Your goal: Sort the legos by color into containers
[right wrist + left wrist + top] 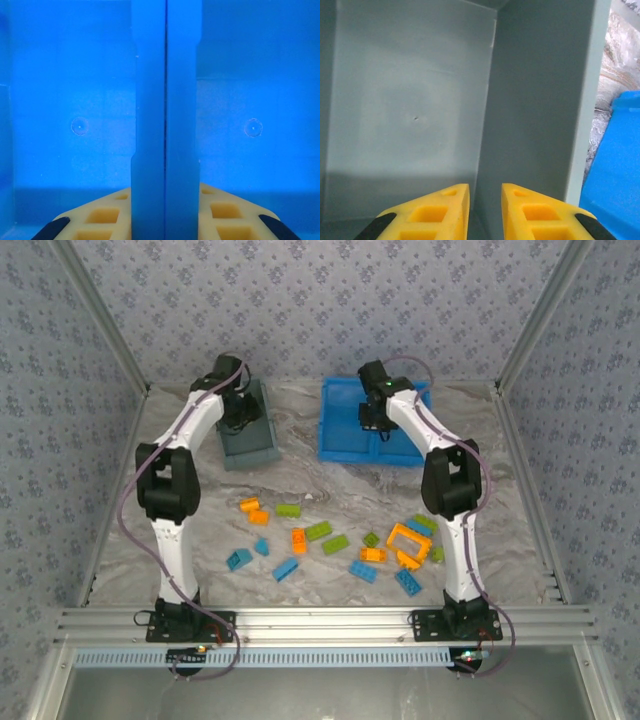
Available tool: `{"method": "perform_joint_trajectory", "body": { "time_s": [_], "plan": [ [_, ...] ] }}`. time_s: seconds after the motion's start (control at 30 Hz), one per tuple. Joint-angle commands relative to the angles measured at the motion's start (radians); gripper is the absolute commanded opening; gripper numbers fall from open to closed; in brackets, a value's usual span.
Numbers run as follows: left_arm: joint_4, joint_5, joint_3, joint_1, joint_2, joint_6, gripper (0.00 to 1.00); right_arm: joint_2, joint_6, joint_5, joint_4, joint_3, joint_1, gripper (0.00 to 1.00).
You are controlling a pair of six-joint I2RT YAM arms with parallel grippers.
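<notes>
**Sorting stage: not yet begun.**

- Left: the grey bin (255,445) sits at the far left of the table (330,490). Its floor is bare in the left wrist view.
- Centre: the legos (335,544) are blue, green and orange, with one orange frame (408,536). They lie loose on the table nearer the arm bases, well apart from the bins.
- Right: two blue bins sit beside the grey one. What shows of them in the right wrist view is bare.
- Judged from this, every brick is left to sort.

**End effectors.**

- The left gripper (485,187) hangs over the grey bin's floor, near its right wall. Its fingers (440,212) are drawn together to a narrow slit with nothing between them, and they touch nothing visible.
- The right gripper (165,192) sits astride the adjoining walls of the two blue bins, one finger in each bin. The two walls fill the whole gap, so the jaws appear clamped on them.
</notes>
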Motion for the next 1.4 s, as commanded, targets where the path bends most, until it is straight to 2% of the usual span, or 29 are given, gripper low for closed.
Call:
{"method": "perform_joint_trajectory", "body": {
  "time_s": [0.0,0.23,0.5,0.7,0.9,1.13,1.23,1.37],
  "plan": [
    [-0.080,-0.036,0.100,-0.008,0.058,0.019,0.22,0.024,-0.059,0.019,0.007,0.053,0.026,0.14],
    [-0.101,-0.019,0.190,-0.042,0.176,0.086,0.21,0.058,-0.045,-0.017,0.035,0.077,0.048,0.13],
    [0.004,0.056,0.037,-0.127,0.118,0.150,0.17,0.061,-0.052,-0.013,0.022,0.078,0.032,0.10],
    [0.062,0.104,-0.095,-0.187,0.059,0.201,0.16,-0.033,-0.086,-0.042,0.071,-0.056,-0.016,0.09],
    [0.100,0.155,-0.135,-0.244,0.048,0.282,0.14,-0.091,-0.166,-0.108,0.082,-0.147,-0.057,0.09],
    [0.139,0.187,-0.167,-0.282,0.016,0.309,0.14,-0.130,-0.162,-0.150,0.089,-0.204,-0.054,0.09],
    [0.103,0.156,-0.144,-0.291,0.015,0.323,0.13,-0.128,-0.152,-0.163,0.095,-0.207,-0.049,0.09],
    [0.122,0.063,-0.188,-0.287,-0.089,0.313,0.14,-0.128,-0.150,-0.175,0.089,-0.205,-0.035,0.09]
  ]
}}
